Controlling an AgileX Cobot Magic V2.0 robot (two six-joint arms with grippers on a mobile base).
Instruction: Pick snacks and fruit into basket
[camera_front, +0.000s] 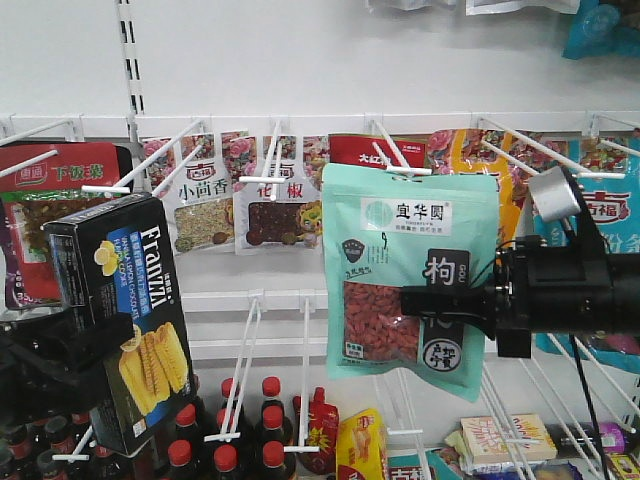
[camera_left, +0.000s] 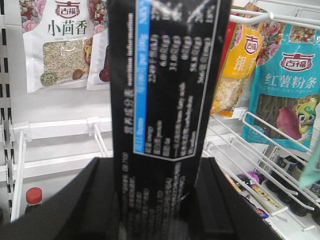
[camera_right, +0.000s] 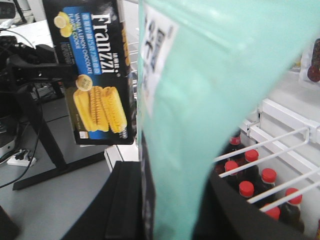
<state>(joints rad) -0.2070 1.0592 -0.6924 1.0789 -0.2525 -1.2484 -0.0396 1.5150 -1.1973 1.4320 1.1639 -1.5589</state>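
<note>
The left gripper has its fingers clamped on the black-and-blue cardboard Franzzi cookie box. The right gripper has its fingers clamped on the mint-green plastic pouch of red berries.

Black right-arm fingers, boxy black wrist, silver cap, thin cable

Bright, even light; near objects blurred in wrist views.
The white back panel is nearly washed out in the front view, with only faint shadows cast. The cookie box is smeared by closeness in the left wrist view, and the mint-green pouch is rendered soft and out of focus in the right wrist view.
</note>
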